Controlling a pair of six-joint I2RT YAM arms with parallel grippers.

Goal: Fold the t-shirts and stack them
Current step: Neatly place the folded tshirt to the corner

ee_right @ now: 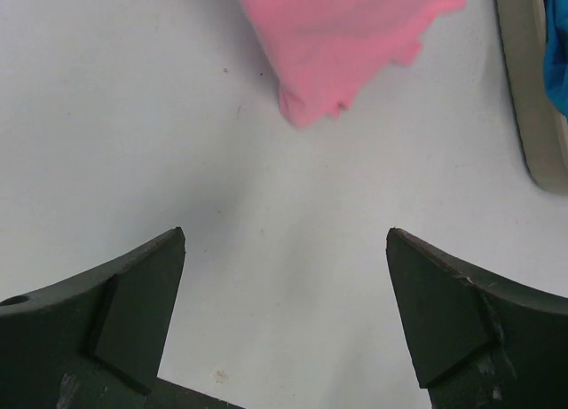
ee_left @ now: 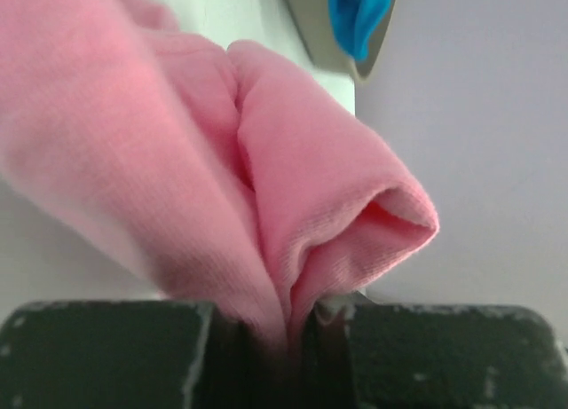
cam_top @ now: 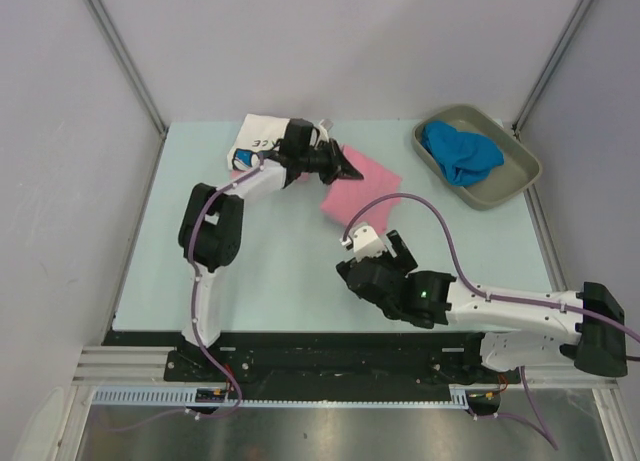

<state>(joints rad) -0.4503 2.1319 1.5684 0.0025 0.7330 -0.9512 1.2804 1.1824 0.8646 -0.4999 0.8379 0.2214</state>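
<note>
1. The left gripper is shut tight on the pink shirt. Its two black fingers pinch a fold of the cloth between them.
2. Right in front of this gripper the pink cloth is all bunched up. One fold sticks out to the side, and its end is open like a little mouth.
3. Farther ahead of the left gripper, past the pink cloth, is the grey tray. The blue shirt lies inside it in a heap.
4. Behind the left gripper, close by its arm, is the white shirt with dark letters on it. It lies on the table.
5. The right gripper is wide open and holds nothing. Its two fingers stand far apart over the bare table.
6. Ahead of the right gripper is the near corner of the pink shirt, which hangs in the air there. The gripper does not touch it.
7. Ahead and off to the right of this gripper is the rim of the tray, with a bit of the blue shirt showing inside.
</note>
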